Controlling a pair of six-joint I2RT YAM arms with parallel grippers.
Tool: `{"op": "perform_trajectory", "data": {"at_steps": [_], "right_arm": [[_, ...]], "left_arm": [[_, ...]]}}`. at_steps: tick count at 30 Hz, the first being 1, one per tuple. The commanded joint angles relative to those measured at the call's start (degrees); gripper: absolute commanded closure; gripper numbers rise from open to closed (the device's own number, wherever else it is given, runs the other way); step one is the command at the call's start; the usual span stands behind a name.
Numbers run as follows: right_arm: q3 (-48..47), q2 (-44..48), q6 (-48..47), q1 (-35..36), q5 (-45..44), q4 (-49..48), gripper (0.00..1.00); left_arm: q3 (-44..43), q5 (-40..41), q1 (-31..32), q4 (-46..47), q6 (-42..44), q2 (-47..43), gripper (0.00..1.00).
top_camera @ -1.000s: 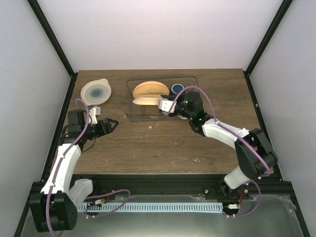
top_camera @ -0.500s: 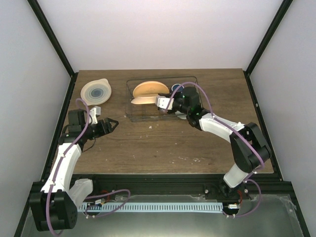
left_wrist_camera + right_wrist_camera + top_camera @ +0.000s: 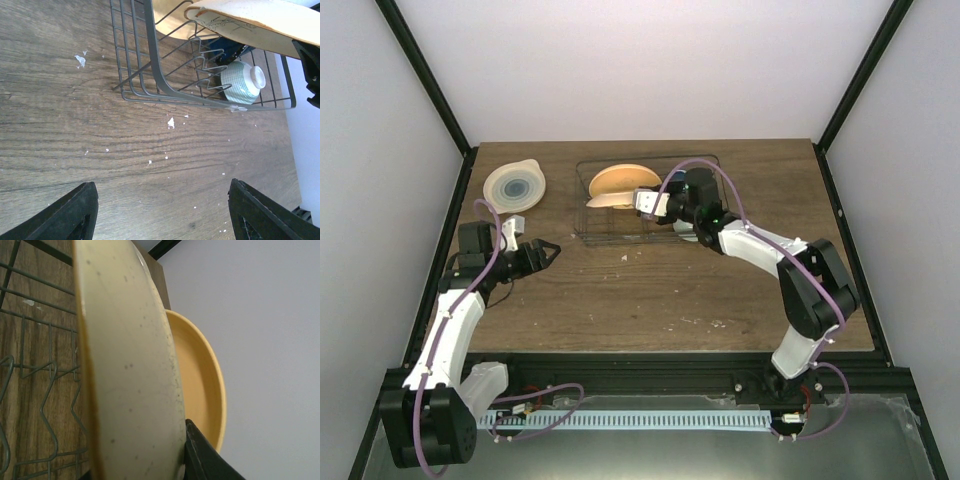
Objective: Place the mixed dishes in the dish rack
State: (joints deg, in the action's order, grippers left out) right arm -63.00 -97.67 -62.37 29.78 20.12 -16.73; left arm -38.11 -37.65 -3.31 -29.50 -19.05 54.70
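While the right gripper (image 3: 642,204) clamps a plate (image 3: 610,201) on edge over the rack (image 3: 620,240) by the far edge, it may knock the orange plate (image 3: 625,178) behind, or miss a divider and topple. Left gripper (image 3: 550,250) hangs wide, empty.

OVERHEAD AND WRIST VIEWS: The fixed overhead camera looks down from high behind the near edge of the brown wooden table (image 3: 650,290), taking in all of it and, at the far side, the rectangular dark wire dish rack (image 3: 605,228). The left wrist camera faces a corner of the rack across a stretch of tabletop. The right wrist camera sits hard against a pale speckled plate (image 3: 130,365) above the rack's wires, which all three views share.
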Motion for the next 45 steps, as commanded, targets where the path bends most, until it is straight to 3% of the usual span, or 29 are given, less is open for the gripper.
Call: {"op": "perform_trajectory", "data": {"at_steps": [1,16,24,32,37,45], "right_arm": [[-6.3,0.2,0.2,-0.7,2.1,-1.9,0.99],[-21.2,-6.5,0.4,-2.4,5.2,17.9,0.99],[-23.3,-9.0,0.8,-2.5,5.0,19.4,0.97],[-23.6,-10.3,1.5,-2.6,4.6,18.0,0.78],[-23.5,-10.7,1.8,-2.6,4.5,17.2,0.59],[-23.3,-9.7,2.0,-2.6,4.1,16.5,0.55]], "left_arm": [[0.5,-1.0,0.2,1.2,0.6,0.2,0.27],[0.5,-1.5,0.2,1.3,0.7,0.9,0.28],[0.5,-1.7,0.2,1.4,0.8,1.2,0.28],[0.5,-1.8,0.2,1.4,0.7,1.4,0.28],[0.4,-1.9,0.2,1.5,0.7,1.6,0.28],[0.5,-1.9,0.2,1.4,0.8,1.7,0.28]]}}
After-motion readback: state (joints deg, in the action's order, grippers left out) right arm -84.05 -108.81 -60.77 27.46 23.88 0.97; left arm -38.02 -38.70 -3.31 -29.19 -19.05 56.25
